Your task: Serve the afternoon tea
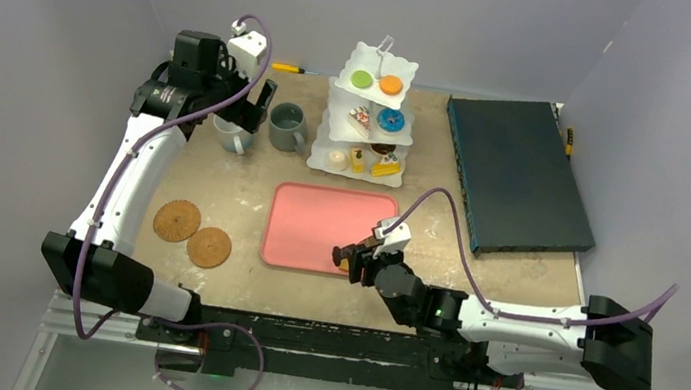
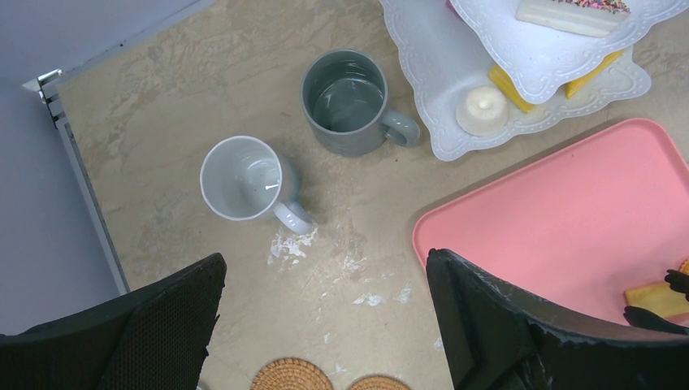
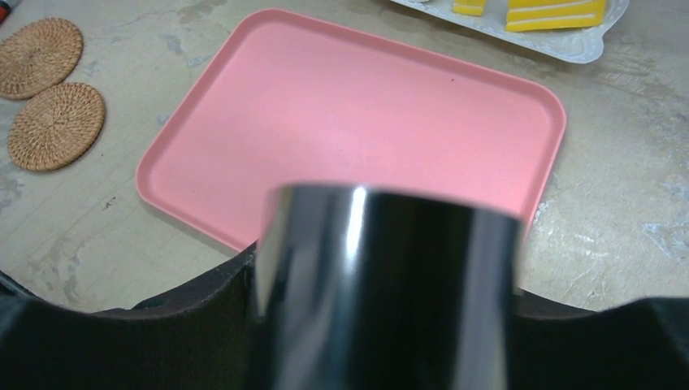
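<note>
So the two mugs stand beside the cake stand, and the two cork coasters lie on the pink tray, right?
The cork coasters lie on the table beside the pink tray, not on it, as the top view shows. The mugs do stand beside the cake stand.

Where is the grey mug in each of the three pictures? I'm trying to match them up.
Top external: the grey mug stands at the back left, just left of the stand.
Left wrist: the grey mug is at upper middle, its handle pointing right.
Right wrist: not in it.
Shared landmark: the pink tray shows in all three.
</note>
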Robot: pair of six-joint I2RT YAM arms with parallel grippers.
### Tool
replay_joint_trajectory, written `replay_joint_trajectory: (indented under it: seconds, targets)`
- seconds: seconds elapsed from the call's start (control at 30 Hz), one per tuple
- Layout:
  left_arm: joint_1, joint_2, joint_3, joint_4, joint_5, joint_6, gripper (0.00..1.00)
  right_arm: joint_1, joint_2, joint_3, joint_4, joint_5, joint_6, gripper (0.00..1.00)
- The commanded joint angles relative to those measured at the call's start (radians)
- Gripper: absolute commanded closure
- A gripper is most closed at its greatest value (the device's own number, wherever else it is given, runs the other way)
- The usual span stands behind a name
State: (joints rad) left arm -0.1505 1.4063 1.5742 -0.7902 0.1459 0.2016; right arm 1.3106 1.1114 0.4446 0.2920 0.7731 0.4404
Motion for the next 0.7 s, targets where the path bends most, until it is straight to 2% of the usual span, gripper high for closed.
replay_joint_trajectory:
  seconds: [0.0,0.23,0.67]
  targets:
    - [0.009,-0.01,0.031,0.019,0.013,-0.005,0.07,0.008,-0.056,0.045,-0.016,0.051,0.011,0.4]
    - [0.009,-0.017,0.019,0.022,0.011,-0.001,0.07,0.012,-0.077,0.056,-0.056,0.059,0.016,0.4]
    - [0.009,-0.022,0.011,0.026,0.007,0.005,0.07,0.015,0.021,0.047,-0.085,0.055,0.076,0.41]
